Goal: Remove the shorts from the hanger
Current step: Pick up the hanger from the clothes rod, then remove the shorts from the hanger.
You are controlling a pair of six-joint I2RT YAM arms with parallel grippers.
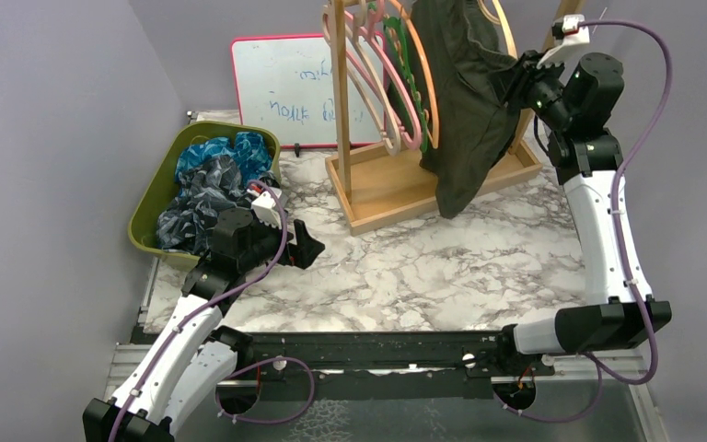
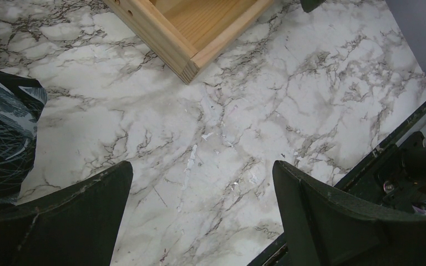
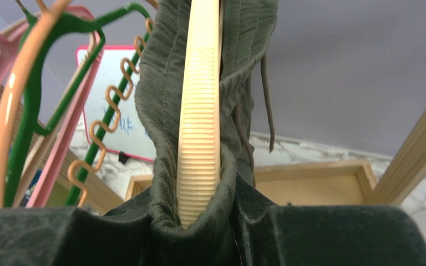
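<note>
The dark olive green shorts hang from a cream ribbed hanger on the wooden rack. My right gripper is shut on the shorts' waistband at the hanger's end; in the right wrist view the olive cloth wraps the hanger tip between my fingers. Bright blue print shorts and dark navy leaf-print shorts lie in the green bin. My left gripper is open and empty low over the marble table, with navy cloth to its left. The pink shorts are out of view.
Empty pink, orange and green hangers hang on the rack left of the olive shorts. A whiteboard leans on the back wall. The rack's wooden base corner lies ahead of the left gripper. Grey walls close both sides.
</note>
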